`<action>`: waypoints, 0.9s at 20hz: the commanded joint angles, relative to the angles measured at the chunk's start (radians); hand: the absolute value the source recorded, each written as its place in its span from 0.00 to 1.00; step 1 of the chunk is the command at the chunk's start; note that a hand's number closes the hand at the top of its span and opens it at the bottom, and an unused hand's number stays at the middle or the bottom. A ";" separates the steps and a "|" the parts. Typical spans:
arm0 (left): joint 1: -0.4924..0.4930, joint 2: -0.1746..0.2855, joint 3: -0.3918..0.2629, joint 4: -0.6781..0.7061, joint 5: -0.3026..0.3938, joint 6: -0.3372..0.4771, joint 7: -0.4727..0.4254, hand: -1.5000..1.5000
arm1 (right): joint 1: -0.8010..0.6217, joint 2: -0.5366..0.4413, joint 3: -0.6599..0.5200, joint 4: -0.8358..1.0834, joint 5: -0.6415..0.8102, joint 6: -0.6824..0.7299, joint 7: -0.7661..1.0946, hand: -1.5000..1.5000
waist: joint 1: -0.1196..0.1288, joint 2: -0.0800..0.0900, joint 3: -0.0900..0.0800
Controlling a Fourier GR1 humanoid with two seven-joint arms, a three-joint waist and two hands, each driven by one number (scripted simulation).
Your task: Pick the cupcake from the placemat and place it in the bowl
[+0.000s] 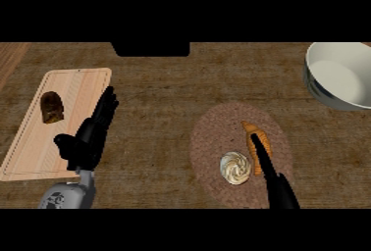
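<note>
Nearest to me, the right hand (279,190) comes in low over the woven round placemat (210,139), its fingers (261,154) stretched out straight and close together, clamped on nothing. They lie just beside the cupcake (235,168), on its right, and across the near end of a carrot (253,130) that shares the mat. The cupcake sits upright in the near half of the placemat, its swirled pale top facing up, and I would say the step in hand is the approach to the grasp. To do it well, the hand ought to shift a touch leftward so the thumb and fingers straddle the cupcake's sides, then close low on the body, not on the frosting, and keep clear of the carrot so it isn't dragged along. Over to the left, the left hand (85,142) rests with straight, relaxed fingers pointing up along the right edge of a wooden cutting board (76,83), which carries a dark brown piece of food (51,107). Farther off, at the far right of the tabletop (159,117), the white bowl (340,78) stands well apart from the mat, so the carry should lift the cupcake high enough to clear the rim before lowering it in.
</note>
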 commanded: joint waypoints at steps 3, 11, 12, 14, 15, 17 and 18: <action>-0.065 -0.005 0.041 0.039 0.006 -0.025 0.011 0.50 | -0.087 0.069 -0.039 0.178 -0.027 -0.049 -0.065 0.00 | 0.001 0.001 0.000; 0.012 -0.055 -0.013 -0.036 -0.056 -0.005 0.024 0.50 | -0.073 0.063 -0.055 0.254 0.003 -0.072 -0.117 0.00 | 0.002 0.000 0.000; -0.063 0.009 0.092 0.058 0.019 -0.069 0.011 0.50 | -0.006 -0.026 -0.096 0.187 -0.039 -0.028 -0.152 0.00 | -0.003 0.001 0.000; 0.020 -0.019 0.016 -0.092 -0.023 -0.036 0.076 0.50 | -0.078 0.050 -0.059 0.314 0.077 -0.097 -0.105 0.00 | 0.006 -0.001 0.000; -0.047 -0.018 0.058 0.014 -0.016 -0.035 0.030 0.50 | -0.064 0.038 -0.071 0.346 0.072 -0.103 -0.136 0.00 | 0.001 0.001 0.000; -0.011 -0.029 0.034 -0.025 -0.020 -0.042 0.034 0.50 | -0.145 0.021 -0.120 0.365 0.057 -0.042 -0.087 0.00 | 0.005 0.001 0.000; 0.023 -0.046 0.001 -0.042 -0.050 -0.027 0.026 0.50 | -0.079 -0.025 -0.127 0.335 0.030 -0.039 -0.151 0.00 | 0.002 0.000 0.000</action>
